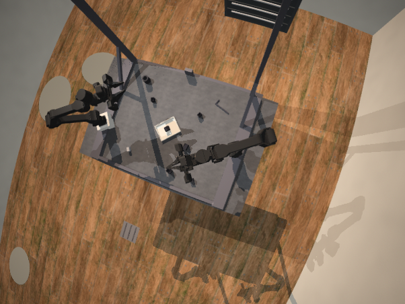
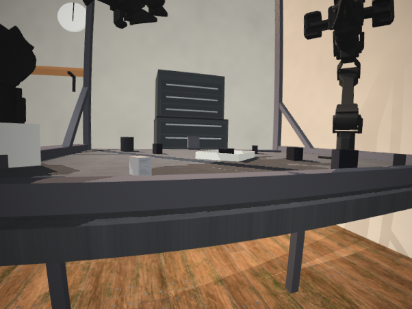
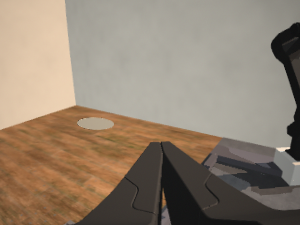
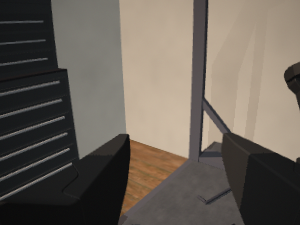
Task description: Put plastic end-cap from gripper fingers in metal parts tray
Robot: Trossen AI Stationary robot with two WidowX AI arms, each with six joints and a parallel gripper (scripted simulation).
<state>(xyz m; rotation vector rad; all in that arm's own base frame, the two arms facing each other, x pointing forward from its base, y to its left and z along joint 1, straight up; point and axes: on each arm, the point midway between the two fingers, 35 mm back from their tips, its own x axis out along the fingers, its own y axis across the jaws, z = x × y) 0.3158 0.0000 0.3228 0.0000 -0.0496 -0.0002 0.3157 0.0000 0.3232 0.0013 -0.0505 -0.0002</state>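
A pale, shallow tray (image 1: 174,126) (image 2: 213,157) lies mid-table. A small dark block (image 1: 167,128) (image 2: 226,150) sits in it; it looks like the end-cap, but is too small to be sure. My left gripper (image 1: 168,167) (image 3: 159,150) is shut, its bare fingertips together with no cap on them. It is above the table, beyond the tray's lower edge in the top view. My right gripper (image 1: 124,87) (image 4: 176,143) is open with nothing between the fingers. It is raised near the table's left end in the top view, away from the tray.
A small white block (image 1: 128,148) (image 2: 140,165), a dark cylinder (image 1: 146,79) (image 2: 126,144), a grey block (image 1: 188,70) (image 2: 193,142) and a hex key (image 1: 222,107) (image 4: 218,196) are on the table. Small dark blocks (image 1: 153,99) (image 1: 200,115) stand around the tray. Frame posts rise at the table's ends.
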